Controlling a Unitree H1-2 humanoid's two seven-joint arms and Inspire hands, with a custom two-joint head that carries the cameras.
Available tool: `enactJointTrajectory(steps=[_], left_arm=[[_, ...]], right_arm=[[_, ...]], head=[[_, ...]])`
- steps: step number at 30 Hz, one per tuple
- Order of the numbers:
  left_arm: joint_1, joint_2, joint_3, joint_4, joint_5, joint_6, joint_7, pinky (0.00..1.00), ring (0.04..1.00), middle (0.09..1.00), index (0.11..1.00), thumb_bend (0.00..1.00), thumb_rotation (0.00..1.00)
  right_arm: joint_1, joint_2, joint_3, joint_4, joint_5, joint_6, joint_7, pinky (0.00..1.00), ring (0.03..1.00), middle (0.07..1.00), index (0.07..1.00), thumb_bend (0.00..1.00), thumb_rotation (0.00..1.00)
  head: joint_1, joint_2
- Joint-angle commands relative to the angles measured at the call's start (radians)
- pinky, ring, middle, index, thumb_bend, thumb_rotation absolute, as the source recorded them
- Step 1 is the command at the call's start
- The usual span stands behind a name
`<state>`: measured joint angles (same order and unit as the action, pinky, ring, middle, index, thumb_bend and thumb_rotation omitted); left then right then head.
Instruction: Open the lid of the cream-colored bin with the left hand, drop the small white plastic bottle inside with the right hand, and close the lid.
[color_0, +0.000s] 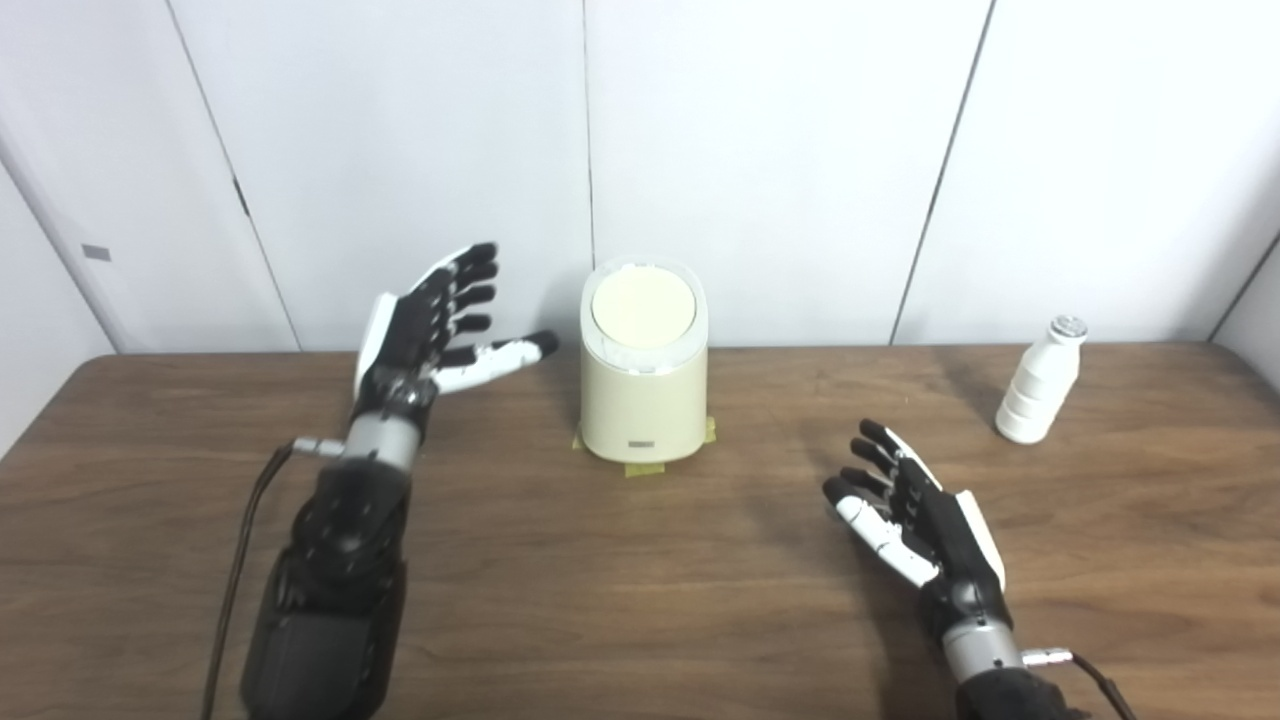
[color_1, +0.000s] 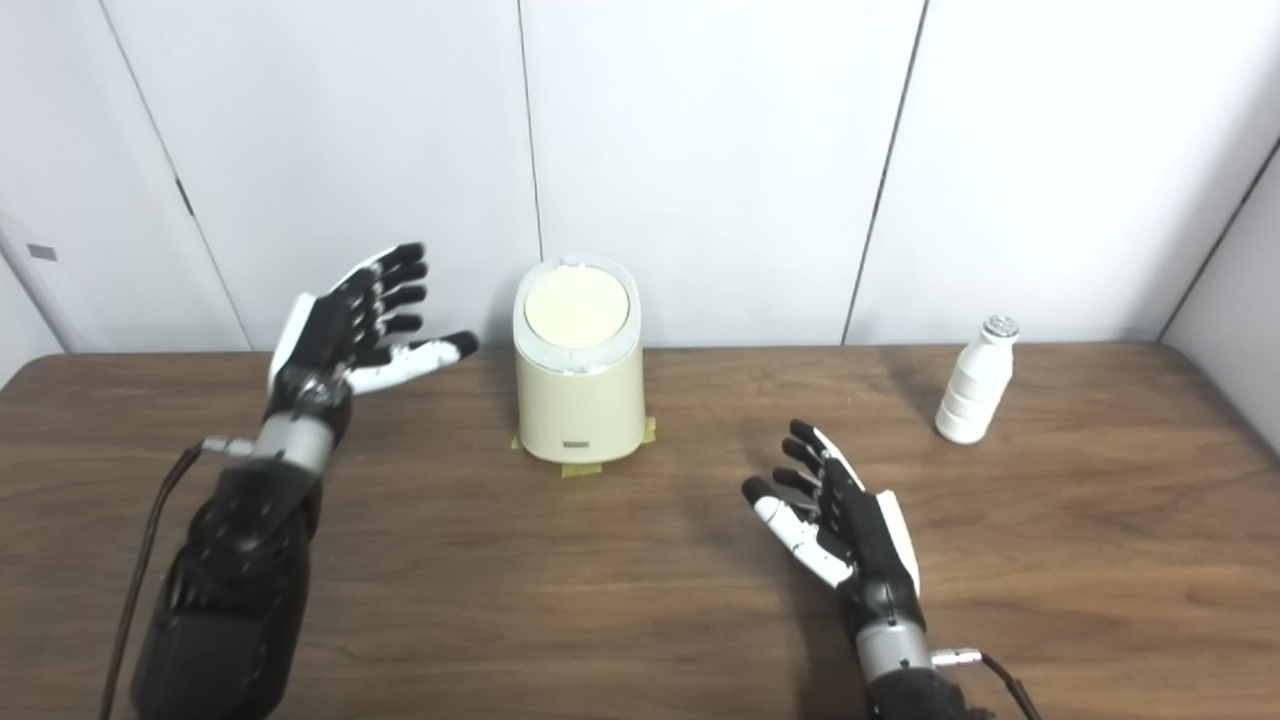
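The left hand (color_0: 425, 335) is raised at centre-left of the frame, fingers spread and empty, thumb pointing right. The right hand (color_0: 915, 515) sits lower right (palm turned inward), fingers apart, holding nothing.

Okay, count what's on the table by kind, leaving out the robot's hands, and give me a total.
Cream-colored plastic bin with round lid: 1
Small white ribbed plastic bottle: 1
Total: 2, both standing on the brown wooden table.
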<state>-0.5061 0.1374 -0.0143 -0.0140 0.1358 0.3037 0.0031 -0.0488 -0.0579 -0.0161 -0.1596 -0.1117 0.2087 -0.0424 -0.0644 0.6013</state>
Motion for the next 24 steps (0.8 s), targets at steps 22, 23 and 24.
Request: enactJointTrajectory(steps=[22,23,24], left_arm=[[-0.332,-0.008,-0.109,0.342,0.103,-0.039,-0.004,0.76,0.850,0.880,0.931,0.89,0.16],[-0.340,-0.008,-0.118,0.360,0.113,-0.041,-0.003,0.75,0.847,0.878,0.922,0.88,0.16],[-0.347,-0.008,-0.124,0.376,0.118,-0.044,-0.003,0.74,0.845,0.875,0.916,0.88,0.16]], right_arm=[[-0.039,0.000,0.004,-0.005,-0.029,-0.061,-0.014,0.65,0.818,0.878,0.880,0.52,0.46],[-0.040,0.001,0.004,-0.005,-0.029,-0.062,-0.013,0.65,0.818,0.878,0.880,0.52,0.45],[-0.039,0.001,0.005,-0.005,-0.030,-0.062,-0.013,0.65,0.819,0.878,0.880,0.52,0.45]], head=[[-0.004,-0.003],[-0.004,-0.003],[-0.004,-0.004]])
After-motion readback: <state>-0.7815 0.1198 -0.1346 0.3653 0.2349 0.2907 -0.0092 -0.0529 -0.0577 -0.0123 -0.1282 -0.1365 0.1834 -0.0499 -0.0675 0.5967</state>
